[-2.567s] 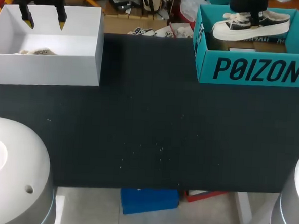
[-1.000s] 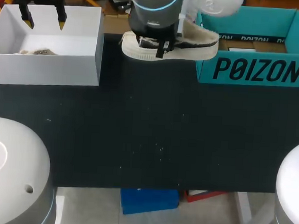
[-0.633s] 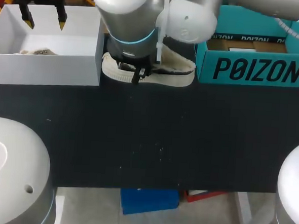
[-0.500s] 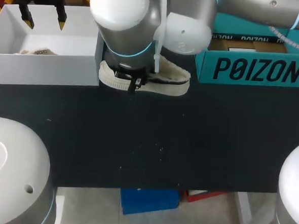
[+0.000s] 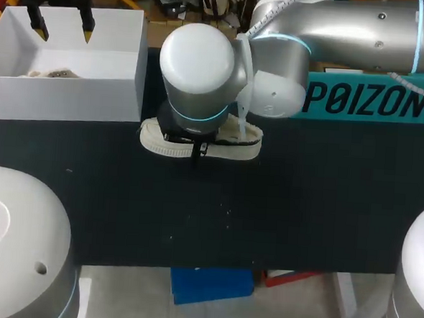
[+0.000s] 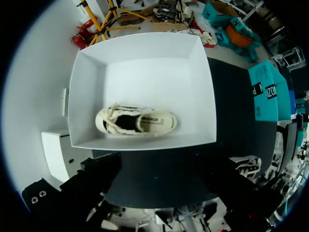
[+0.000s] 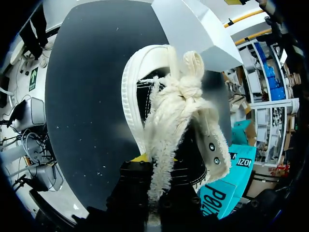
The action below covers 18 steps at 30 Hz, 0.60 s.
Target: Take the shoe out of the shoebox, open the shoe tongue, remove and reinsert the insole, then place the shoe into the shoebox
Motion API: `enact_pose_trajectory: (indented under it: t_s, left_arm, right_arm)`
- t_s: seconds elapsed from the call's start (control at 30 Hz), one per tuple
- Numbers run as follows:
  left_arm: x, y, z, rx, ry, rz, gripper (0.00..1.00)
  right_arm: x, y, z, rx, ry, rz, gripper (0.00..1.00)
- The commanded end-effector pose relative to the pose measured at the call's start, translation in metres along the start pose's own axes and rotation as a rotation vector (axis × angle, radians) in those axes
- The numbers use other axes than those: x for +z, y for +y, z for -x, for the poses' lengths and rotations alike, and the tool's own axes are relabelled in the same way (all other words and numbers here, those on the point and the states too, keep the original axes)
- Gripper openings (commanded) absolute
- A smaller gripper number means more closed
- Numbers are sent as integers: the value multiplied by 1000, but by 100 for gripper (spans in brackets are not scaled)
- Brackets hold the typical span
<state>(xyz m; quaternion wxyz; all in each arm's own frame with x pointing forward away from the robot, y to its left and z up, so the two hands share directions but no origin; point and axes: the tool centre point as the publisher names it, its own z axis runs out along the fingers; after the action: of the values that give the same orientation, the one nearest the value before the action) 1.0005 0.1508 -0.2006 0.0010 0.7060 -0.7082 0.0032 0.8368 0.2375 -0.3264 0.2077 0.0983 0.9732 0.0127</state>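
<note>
Right claw (image 7: 164,164) clamped on shoe (image 5: 156,137) above table (image 5: 302,208) beside white box (image 5: 93,98); its arm masks teal shoebox (image 5: 374,104). Left claw (image 5: 62,26) spread, empty, above white box.

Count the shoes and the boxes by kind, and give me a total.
Boxes: 2, the white box and the teal shoebox.
Shoes: 2, the cream shoe outside both boxes and the second shoe inside the white box.
Total: 4.

- Shoe (image 5: 158,140): above the middle of the table (image 5: 302,208), nearer its far edge, between your two boxes.
- Shoebox (image 5: 366,103): far right corner.
- Open box (image 5: 64,99): far left corner, second shoe (image 6: 135,122) inside.
</note>
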Motion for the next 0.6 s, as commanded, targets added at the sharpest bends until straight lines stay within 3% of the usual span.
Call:
enact_pose_trajectory:
  t_s: [0.03,0.33,0.6]
  left_arm:
    - [0,0,0,-1,-3,2,100]
    - [0,0,0,-1,-3,2,100]
    - [0,0,0,-1,-3,2,100]
  right_arm:
    - [19,-9,5,-17,20,59,0]
    - [50,-9,4,-54,50,94,0]
    - [57,-4,-7,-65,87,99,0]
